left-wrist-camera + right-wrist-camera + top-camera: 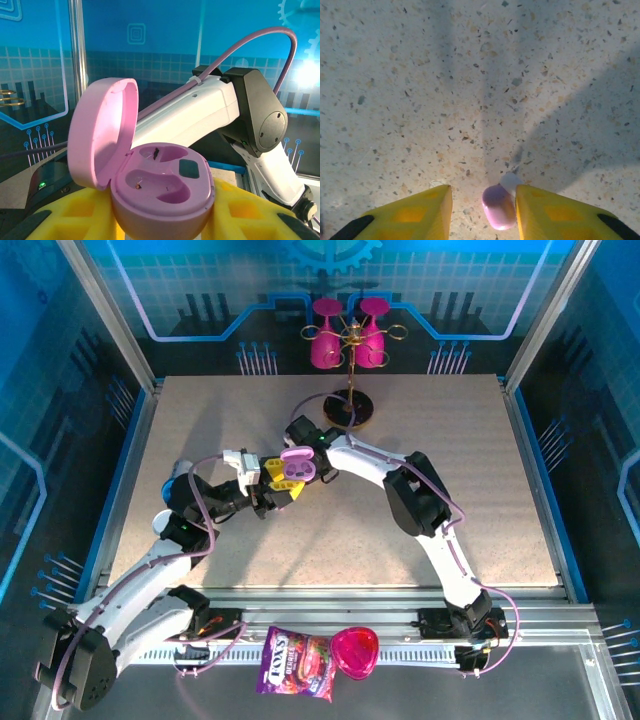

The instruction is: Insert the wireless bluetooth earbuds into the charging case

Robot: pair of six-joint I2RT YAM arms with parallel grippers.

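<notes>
Speckled beige stone-pattern table (480, 490) with two white-and-black robot arms meeting near its middle. The left arm (130, 590) reaches in from the near left corner; the right arm (425, 505) bends in from the near right, and its white forearm (200, 110) crosses behind the case in the left wrist view. At the far edge, a gold wire stand on a round black base (350, 390) carries inverted magenta plastic goblets (322, 340). On the near rail lie a purple printed snack packet (295, 662) and, touching its right edge, a pink heart-shaped translucent container (355, 652).

Left gripper (160, 220): yellow fingers clamped on either side of the lilac pebble-shaped plastic charging case (160, 190), held above the table (297, 468) with lid hinged up and both moulded wells vacant.

Right gripper (482, 192): yellow fingers spread apart, pointing down at the table. One lilac bean-sized earbud with a whitish tip (498, 206) sits in the gap, against the inner face of the right-hand finger (545, 215) and apart from the other; whether it rests on the table cannot be told
</notes>
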